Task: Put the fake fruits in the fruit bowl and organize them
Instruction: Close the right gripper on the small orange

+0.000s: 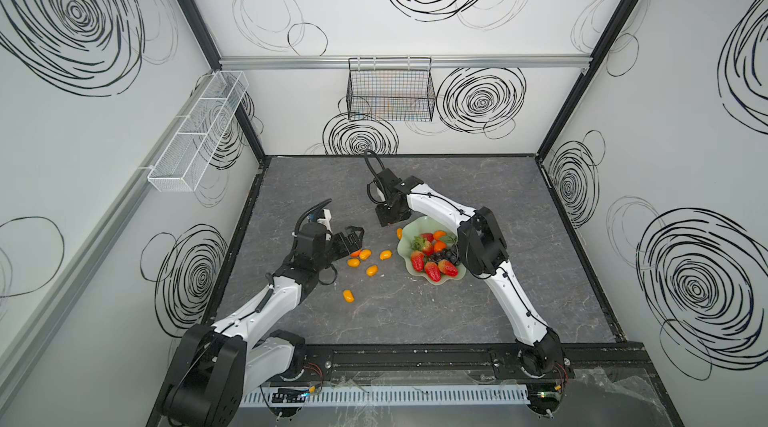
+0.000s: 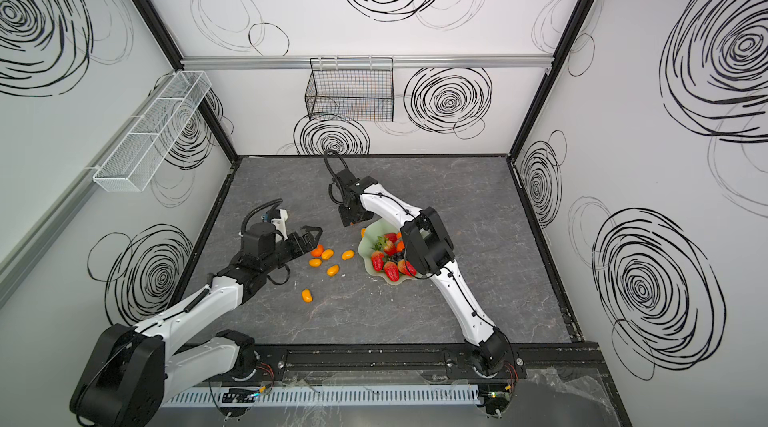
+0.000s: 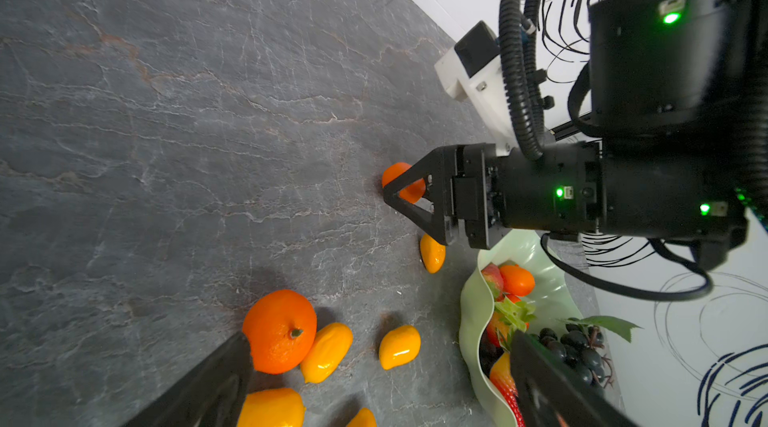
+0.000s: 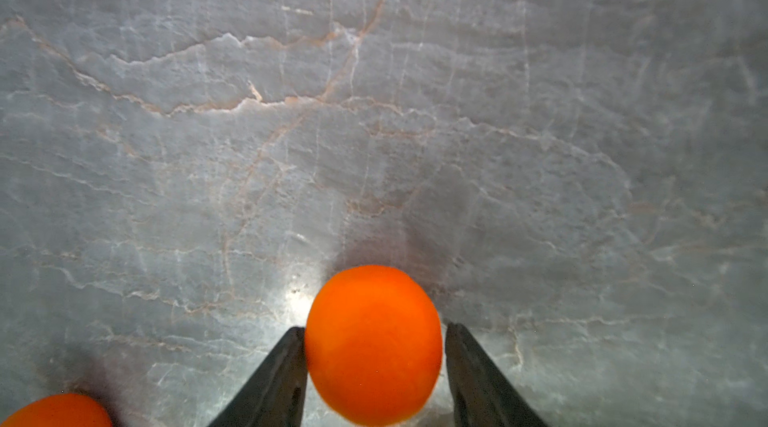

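Note:
The pale green fruit bowl [image 1: 404,255] [image 2: 365,256] [image 3: 468,321] holds strawberries [image 1: 432,270], a dark grape bunch [image 1: 446,255] and a tangerine [image 1: 439,234]. Left of the bowl, several kumquats [image 1: 385,255] [image 3: 400,347] and a tangerine [image 1: 355,253] [image 3: 279,331] lie on the table. My left gripper [image 1: 353,238] [image 3: 380,337] hangs open over them, one finger beside that tangerine. My right gripper [image 1: 388,219] [image 4: 376,331] points down behind the bowl, its jaws round another tangerine [image 4: 374,344] [image 3: 401,180]. One finger touches it; a thin gap shows at the other.
One kumquat [image 1: 399,233] lies against the bowl's left rim and another [image 1: 348,295] sits alone nearer the front. My right arm's elbow [image 1: 482,246] hangs over the bowl's right side. A black wire basket [image 1: 390,90] and a white mesh tray [image 1: 195,134] hang on the walls.

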Controlling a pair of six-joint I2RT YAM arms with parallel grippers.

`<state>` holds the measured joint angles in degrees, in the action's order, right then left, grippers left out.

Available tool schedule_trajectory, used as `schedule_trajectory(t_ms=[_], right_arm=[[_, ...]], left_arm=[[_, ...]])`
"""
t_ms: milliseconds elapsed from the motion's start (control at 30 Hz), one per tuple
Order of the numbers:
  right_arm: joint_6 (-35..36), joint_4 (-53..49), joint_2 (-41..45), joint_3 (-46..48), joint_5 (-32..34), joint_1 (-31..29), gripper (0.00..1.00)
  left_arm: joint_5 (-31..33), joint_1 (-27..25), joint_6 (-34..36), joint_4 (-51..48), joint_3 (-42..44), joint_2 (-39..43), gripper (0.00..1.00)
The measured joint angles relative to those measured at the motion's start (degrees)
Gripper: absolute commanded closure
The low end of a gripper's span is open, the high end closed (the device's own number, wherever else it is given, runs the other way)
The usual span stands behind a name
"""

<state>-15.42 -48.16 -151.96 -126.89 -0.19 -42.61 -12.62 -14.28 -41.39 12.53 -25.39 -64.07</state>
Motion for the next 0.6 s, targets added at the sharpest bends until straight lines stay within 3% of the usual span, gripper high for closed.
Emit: schedule_trajectory(t_ms=[233, 600], right_arm=[[0.1, 0.1, -0.2, -0.4, -0.3, 0.0, 0.53], [-0.8, -0.9, 0.3, -0.6, -1.0, 0.0, 0.55]], left_arm=[[0.0, 0.0, 0.0, -0.1, 0.0, 0.4, 0.01], [0.5, 0.0, 0.0, -2.1, 0.1, 4.0, 0.01]])
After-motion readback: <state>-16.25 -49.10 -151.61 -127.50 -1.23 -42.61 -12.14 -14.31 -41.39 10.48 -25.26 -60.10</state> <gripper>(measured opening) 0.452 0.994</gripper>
